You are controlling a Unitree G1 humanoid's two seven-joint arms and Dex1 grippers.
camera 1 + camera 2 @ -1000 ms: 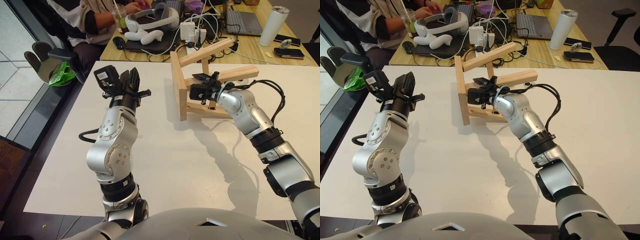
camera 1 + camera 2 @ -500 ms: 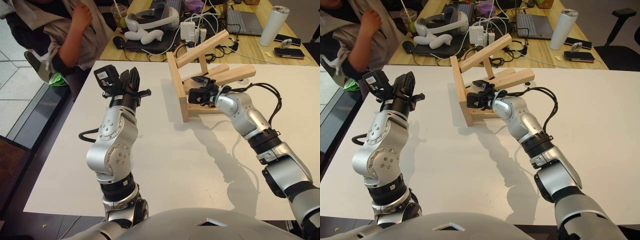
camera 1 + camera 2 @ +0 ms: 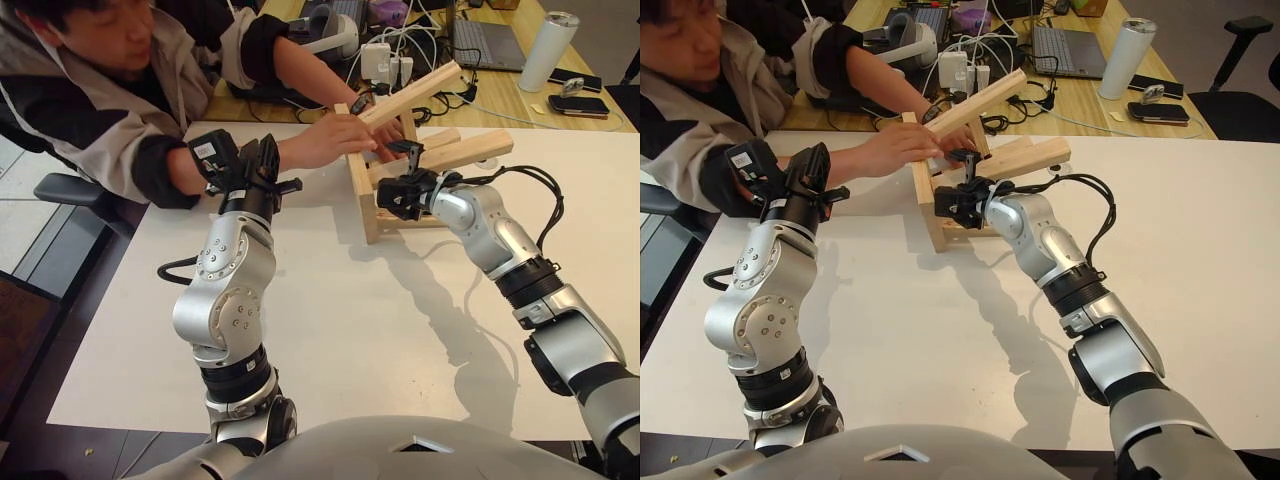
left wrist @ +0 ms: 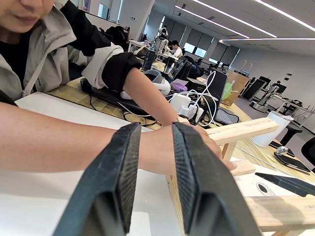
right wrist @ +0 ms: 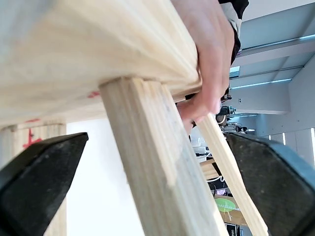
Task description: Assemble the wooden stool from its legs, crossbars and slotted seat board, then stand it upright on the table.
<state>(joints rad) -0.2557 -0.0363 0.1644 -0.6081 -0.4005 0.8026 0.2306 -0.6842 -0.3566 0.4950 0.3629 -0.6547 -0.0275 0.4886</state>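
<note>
- Right gripper: open. Its two black fingers stand on either side of a wooden stool leg, with a visible gap on each side; no contact with the wood can be seen.
- Wooden stool: assembled and tipped on its side near the far edge of the white table. The seat board stands on edge on the side toward the robot's left. The legs point away toward the right, and the upper leg slopes upward.
- Person's hand: lies on the upper edge of the seat board. A second hand holds the frame just above the right gripper.
- Left gripper: raised above the table, well apart from the stool, close to the person's forearm. Its fingers stand a narrow gap apart, with nothing held between them.
- Wooden desk behind the table: holds a white tumbler, a phone and cables.
</note>
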